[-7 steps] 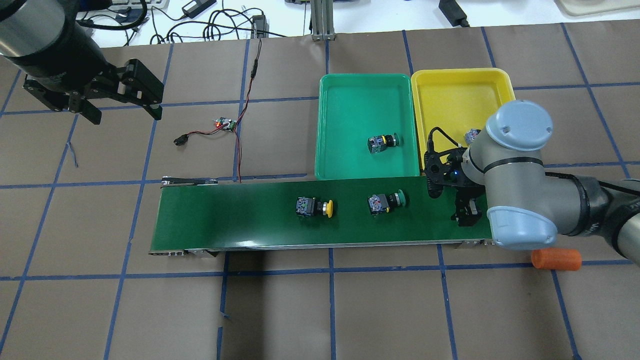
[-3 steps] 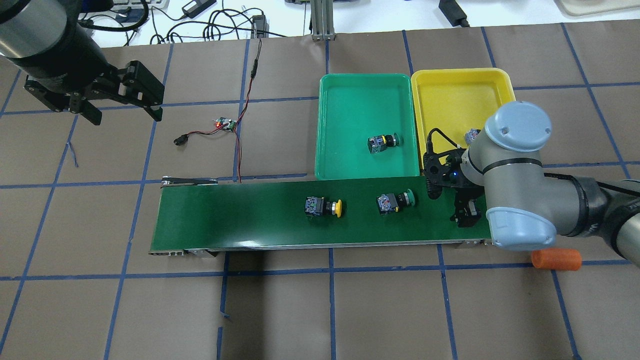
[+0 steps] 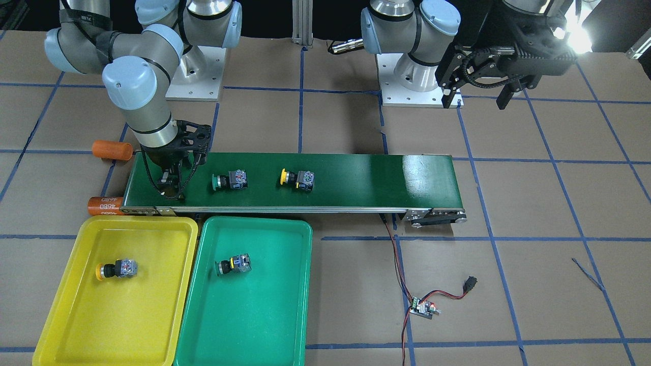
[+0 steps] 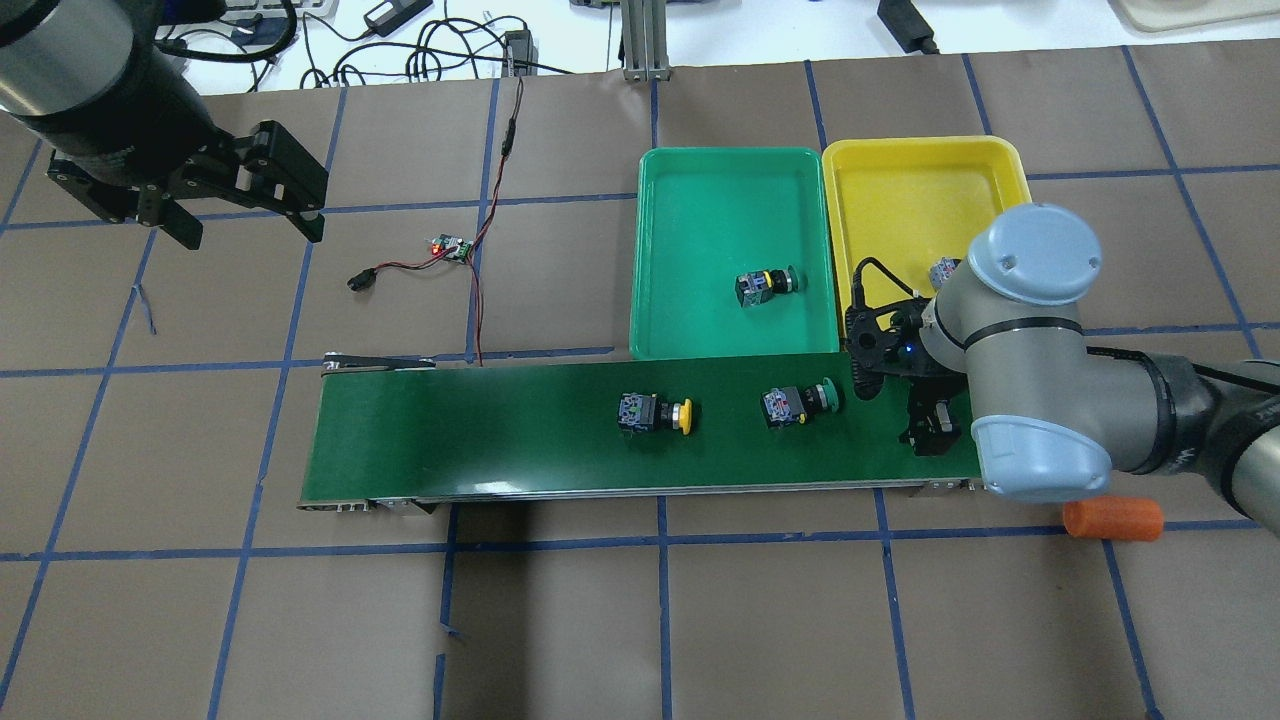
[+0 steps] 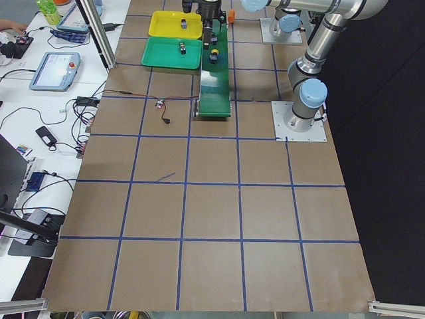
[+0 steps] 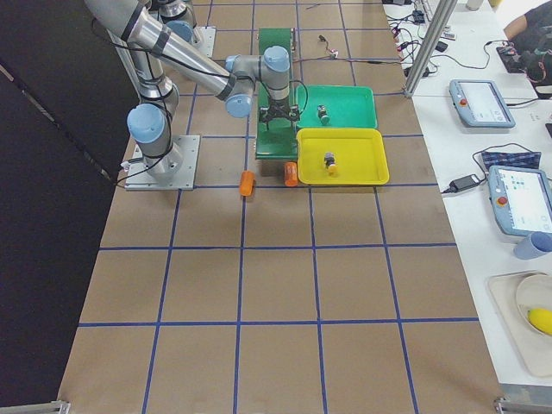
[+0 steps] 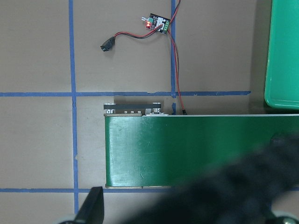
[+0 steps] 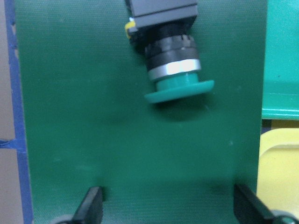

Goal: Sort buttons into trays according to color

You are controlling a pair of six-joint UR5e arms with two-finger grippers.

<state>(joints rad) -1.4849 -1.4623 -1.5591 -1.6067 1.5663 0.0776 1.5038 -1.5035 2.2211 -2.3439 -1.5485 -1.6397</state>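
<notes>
The right claw (image 8: pixel 170 207) hangs over the tray end of the belt (image 4: pixel 480 430), its fingers spread wide and holding nothing. A green button (image 8: pixel 173 60) lies on the belt just ahead of it, cap pointing toward the claw, not yet between the fingertips. A yellow button (image 4: pixel 655 413) lies farther along the belt. The left claw (image 4: pixel 250 230) hangs open and empty, well apart from the belt.

The step in hand looks like picking up the green button. To do it well, the claw should come over the button until the dark collar behind the cap sits between the fingers. It should turn a little to match the button's slight tilt, then lower and close. The green tray (image 4: pixel 700 250) sits just beside the belt, so the carry is short.

The front-facing view shows a second yellow button (image 3: pixel 117 269) in the yellow tray (image 3: pixel 112 315); overhead, the right arm (image 4: pixel 1030 340) mostly hides it. Both views show a second green button (image 4: pixel 765 285) in the green tray. The right wrist view and the overhead view show the tilt.
</notes>
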